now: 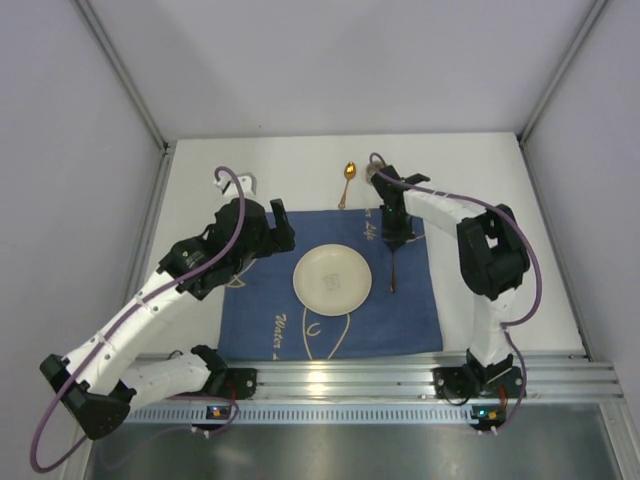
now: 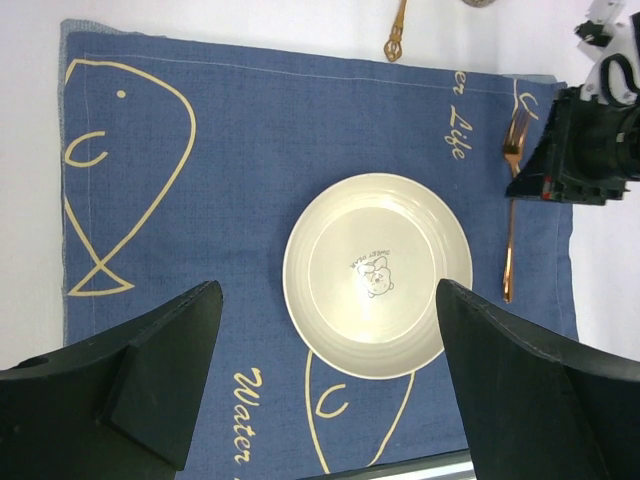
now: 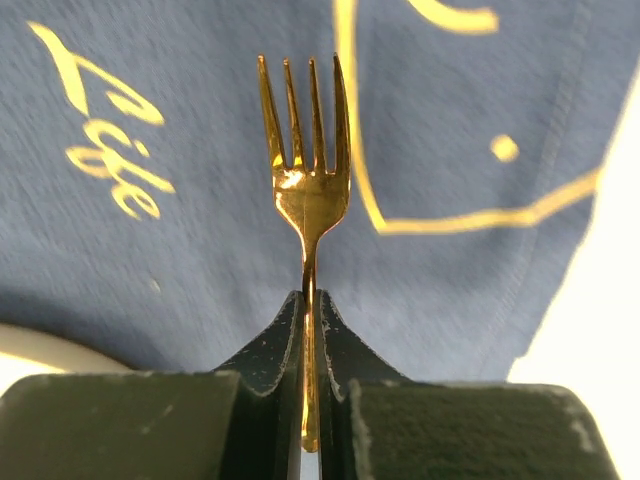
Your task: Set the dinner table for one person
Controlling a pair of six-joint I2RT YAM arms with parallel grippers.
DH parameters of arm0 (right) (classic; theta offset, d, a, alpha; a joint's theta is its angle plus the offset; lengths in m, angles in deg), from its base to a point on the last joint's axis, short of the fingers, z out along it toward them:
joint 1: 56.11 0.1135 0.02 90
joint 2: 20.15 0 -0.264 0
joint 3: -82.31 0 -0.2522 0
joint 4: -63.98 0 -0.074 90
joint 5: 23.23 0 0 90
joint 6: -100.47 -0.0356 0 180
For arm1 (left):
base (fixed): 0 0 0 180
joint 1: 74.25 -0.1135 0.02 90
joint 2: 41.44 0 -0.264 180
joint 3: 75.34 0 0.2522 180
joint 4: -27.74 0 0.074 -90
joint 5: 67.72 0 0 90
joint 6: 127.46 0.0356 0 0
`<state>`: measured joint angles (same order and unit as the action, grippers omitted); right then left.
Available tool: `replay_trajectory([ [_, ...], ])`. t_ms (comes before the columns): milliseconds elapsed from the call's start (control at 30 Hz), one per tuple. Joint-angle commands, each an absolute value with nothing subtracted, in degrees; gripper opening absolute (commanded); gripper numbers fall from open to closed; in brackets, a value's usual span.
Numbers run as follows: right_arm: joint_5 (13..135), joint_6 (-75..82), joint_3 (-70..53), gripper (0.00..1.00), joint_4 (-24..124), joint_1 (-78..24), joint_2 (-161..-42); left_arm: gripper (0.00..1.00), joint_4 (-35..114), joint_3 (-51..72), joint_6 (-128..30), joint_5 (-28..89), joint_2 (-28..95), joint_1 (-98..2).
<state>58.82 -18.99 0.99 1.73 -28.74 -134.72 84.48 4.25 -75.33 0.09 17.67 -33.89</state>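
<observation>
A cream plate (image 1: 332, 278) sits in the middle of a navy blue cloth (image 1: 260, 300) on the white dinner table (image 1: 480, 180). My right gripper (image 1: 395, 238) is shut on the neck of a gold fork (image 3: 308, 180), jaws tight on both sides. The fork (image 2: 509, 250) lies along the cloth just right of the plate (image 2: 377, 275), tines pointing to the far side; I cannot tell if it touches the cloth. A gold spoon (image 1: 346, 182) lies on the bare table beyond the cloth. My left gripper (image 1: 272, 235) is open and empty above the cloth's left part.
A small white part of my left arm shows at the back left. A small dark item (image 1: 370, 172) sits next to the spoon. The cloth's right edge and bare table (image 3: 610, 260) are just right of the fork. A metal rail (image 1: 400, 378) runs along the near edge.
</observation>
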Motion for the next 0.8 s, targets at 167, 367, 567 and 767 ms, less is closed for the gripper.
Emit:
replay_trajectory([
  [167, 63.4, -17.5, 7.7, 0.00, -4.5, -25.6, -123.8, 0.93, 84.3, 5.4, -72.9, -2.7, 18.4, -34.1],
  [367, 79.9, -22.3, 17.3, 0.00, -2.1, -14.2, -125.7, 0.95, 89.1, 12.1, -65.9, -10.0, 20.5, -34.5],
  [567, 88.3, -29.6, 28.3, 0.00, 2.8, -5.2, -140.5, 0.98, 92.4, 17.2, -63.9, -16.6, 19.2, -34.7],
  [767, 86.0, -34.5, 30.9, 0.00, 3.8, -1.7, -147.8, 0.99, 95.2, 16.6, -65.0, -17.6, 15.8, -34.8],
])
